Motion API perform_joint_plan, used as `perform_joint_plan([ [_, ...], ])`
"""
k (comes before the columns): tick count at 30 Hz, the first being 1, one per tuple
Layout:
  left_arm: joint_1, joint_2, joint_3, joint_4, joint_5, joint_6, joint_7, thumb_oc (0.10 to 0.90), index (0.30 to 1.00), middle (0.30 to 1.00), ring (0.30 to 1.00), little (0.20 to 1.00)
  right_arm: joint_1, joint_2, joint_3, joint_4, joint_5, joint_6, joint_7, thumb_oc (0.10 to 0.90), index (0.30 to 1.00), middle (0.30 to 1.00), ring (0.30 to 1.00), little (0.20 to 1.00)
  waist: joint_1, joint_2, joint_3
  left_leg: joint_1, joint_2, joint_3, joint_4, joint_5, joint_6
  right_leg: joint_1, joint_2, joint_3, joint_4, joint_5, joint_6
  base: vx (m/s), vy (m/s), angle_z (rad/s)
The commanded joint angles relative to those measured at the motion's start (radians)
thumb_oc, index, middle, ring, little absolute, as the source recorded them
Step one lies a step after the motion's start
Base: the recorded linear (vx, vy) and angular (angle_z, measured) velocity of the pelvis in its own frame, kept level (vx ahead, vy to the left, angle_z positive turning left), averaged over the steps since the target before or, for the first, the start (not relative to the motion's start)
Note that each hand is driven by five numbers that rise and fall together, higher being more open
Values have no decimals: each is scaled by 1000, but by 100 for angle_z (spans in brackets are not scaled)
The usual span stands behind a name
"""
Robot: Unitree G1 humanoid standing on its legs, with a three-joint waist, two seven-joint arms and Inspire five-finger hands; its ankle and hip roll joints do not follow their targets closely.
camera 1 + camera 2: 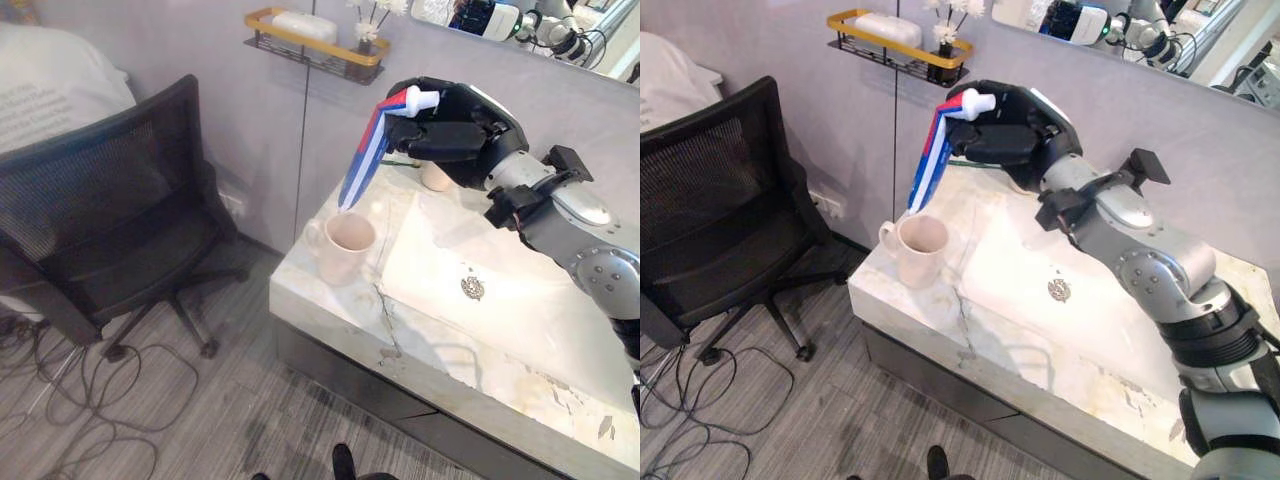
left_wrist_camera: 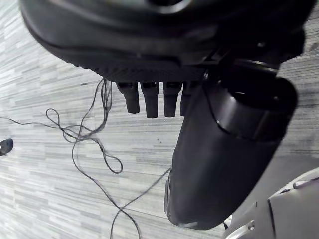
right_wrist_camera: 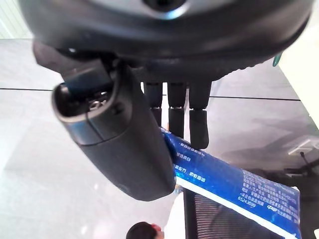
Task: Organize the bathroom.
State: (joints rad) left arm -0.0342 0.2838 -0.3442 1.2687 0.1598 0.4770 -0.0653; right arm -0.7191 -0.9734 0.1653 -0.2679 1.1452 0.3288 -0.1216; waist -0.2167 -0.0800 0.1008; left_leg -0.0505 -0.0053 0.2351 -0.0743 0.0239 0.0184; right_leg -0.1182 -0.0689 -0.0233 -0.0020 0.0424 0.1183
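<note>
1. Currently the right hand (image 1: 455,125) pinches a toothpaste tube (image 1: 368,152) near its white cap, fingers curled over one face and the thumb (image 3: 114,139) pressed against the other.
2. Below the fingers the tube hangs tilted, its flat crimped end just above the rim of the pale mug (image 1: 343,245) on the counter (image 1: 330,315); I cannot tell whether it touches.
3. Judged by its look, the tube is light and soft-walled, so a hard squeeze could dent it or push paste toward the cap; the stiffer shoulder by the cap is the sensible place to hold it.
4. The mug appears empty inside, and it is probably ceramic, so a knock from the tube might tip it.
5. Behind the fingers a small cup (image 1: 435,177) stands at the wall, its contents hidden.
6. Above, a wall shelf (image 1: 890,45) carries a white bar-like object and a little vase of flowers.
7. The left hand (image 2: 149,99) hangs over the floor, fingers fairly straight, holding nothing.
</note>
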Motion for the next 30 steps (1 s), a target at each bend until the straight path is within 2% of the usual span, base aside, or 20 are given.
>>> perform_joint_plan([
  [1, 45, 47, -9, 104, 37, 23, 5, 800, 900, 900, 900, 900, -132, 34, -219, 56, -24, -187, -29, 400, 300, 300, 300, 300, 13, -30, -42, -82, -13, -23, 195, -123, 7, -59, 0, 20, 153, -86, 66, 0, 0, 0],
  [21, 18, 40, -20, 96, 52, 23, -19, 800, 900, 900, 900, 900, -95, 18, -255, 42, -24, -160, 12, 400, 300, 300, 300, 300, -11, -37, -41, -73, -14, -4, 212, -138, 9, -51, 3, 43, 148, -80, 68, -7, 16, 0],
  [30, 8, 40, -26, 92, 46, 26, -22, 800, 900, 900, 900, 900, -87, 17, -244, 33, -8, -165, 29, 400, 300, 300, 300, 300, -14, -50, -32, -73, -10, 6, 208, -137, 13, -55, 5, 48, 143, -72, 73, -16, 33, 0],
])
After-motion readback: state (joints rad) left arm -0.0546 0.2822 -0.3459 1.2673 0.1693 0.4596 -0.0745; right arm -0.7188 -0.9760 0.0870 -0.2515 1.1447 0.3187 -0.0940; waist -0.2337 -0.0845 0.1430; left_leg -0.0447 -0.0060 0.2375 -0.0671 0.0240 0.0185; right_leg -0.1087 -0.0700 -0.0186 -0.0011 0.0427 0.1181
